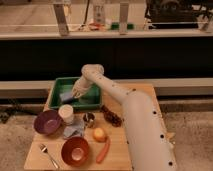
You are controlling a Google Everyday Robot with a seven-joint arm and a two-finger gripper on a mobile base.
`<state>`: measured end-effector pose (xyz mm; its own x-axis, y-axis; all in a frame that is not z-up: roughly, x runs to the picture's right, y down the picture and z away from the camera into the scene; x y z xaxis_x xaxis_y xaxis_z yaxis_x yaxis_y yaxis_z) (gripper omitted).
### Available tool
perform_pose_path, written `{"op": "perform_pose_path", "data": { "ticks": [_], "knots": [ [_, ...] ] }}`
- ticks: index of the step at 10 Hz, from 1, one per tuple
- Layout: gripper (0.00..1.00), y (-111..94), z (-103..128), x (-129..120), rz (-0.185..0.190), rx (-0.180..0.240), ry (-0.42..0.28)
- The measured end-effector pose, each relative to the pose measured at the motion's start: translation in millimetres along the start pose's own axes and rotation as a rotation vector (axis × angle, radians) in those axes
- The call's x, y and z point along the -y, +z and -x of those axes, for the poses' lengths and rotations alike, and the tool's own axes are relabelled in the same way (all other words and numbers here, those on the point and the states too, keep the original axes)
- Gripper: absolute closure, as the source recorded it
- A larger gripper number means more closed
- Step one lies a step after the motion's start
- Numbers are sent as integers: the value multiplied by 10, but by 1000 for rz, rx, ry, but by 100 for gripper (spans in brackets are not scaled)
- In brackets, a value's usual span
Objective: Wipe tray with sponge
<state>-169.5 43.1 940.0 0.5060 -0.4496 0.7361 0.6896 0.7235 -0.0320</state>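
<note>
A green tray [97,102] sits at the back left of the wooden table. A pale blue-grey sponge [66,95] lies inside the tray toward its left side. My white arm reaches from the lower right across the table into the tray. My gripper [75,94] is down in the tray, right against the sponge's right edge, and seems to press it onto the tray floor.
On the table [140,95] in front of the tray stand a purple bowl [47,121], a white cup [66,113], a small metal cup [89,119], a crumpled cloth [74,131], a red bowl [75,151], a fork [48,155], an orange fruit [99,134], a carrot [104,150] and dark grapes [112,117].
</note>
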Motion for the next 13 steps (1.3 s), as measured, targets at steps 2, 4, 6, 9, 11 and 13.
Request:
{"op": "perform_pose_path", "data": {
  "ticks": [2,4,6,9,11,13],
  "knots": [
    [98,-134,-32,-275,17,-8,28],
    [98,-233,-148,-460,21,-25,84],
    [98,-280,-307,-475,17,-52,125],
    [98,-225,-638,-355,17,-84,183],
    [98,-245,-896,-232,3,-86,228],
    [98,-193,-976,-50,-13,-71,236]
  ]
}}
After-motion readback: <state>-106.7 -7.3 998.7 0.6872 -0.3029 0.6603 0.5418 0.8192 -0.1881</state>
